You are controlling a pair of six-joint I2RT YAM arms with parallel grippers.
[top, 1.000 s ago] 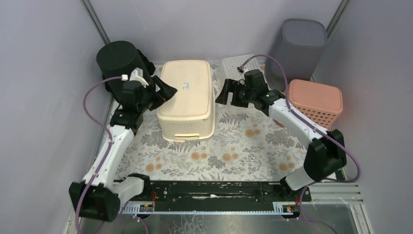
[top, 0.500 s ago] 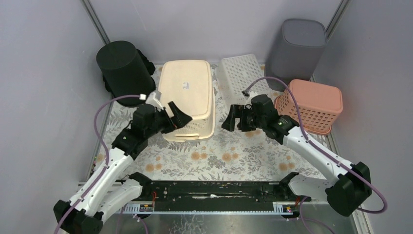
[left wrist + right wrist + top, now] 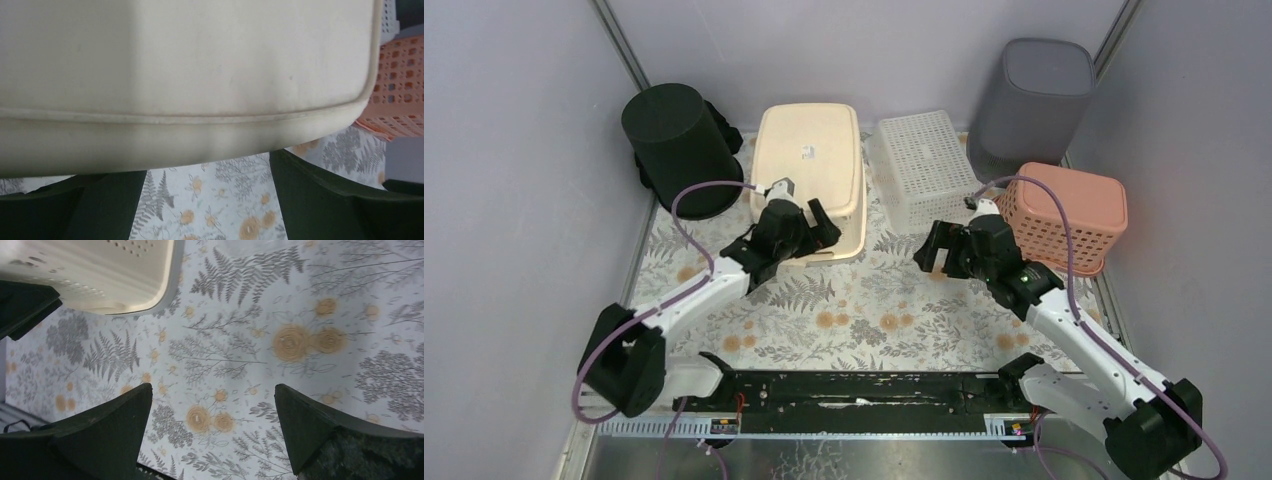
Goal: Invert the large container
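Here, left tool (image 3: pixel 822 226) gapes at container (image 3: pixel 809 160) edge.

The large container (image 3: pixel 809 175) is set bottom-up at the rear of the worktop (image 3: pixel 874 310), left of centre. A round bin (image 3: pixel 674 145) is placed just to its left, in the back-left corner. A perforated basket (image 3: pixel 924 165) is placed just to its right. Farther right, a tall bin (image 3: pixel 1034 100) is stood in the back-right corner, with a lattice basket (image 3: pixel 1069 215) before it. The left tool (image 3: pixel 816 232) is held at the container's near edge. The right tool (image 3: pixel 929 252) is held over the worktop, before the perforated basket and apart from the container.
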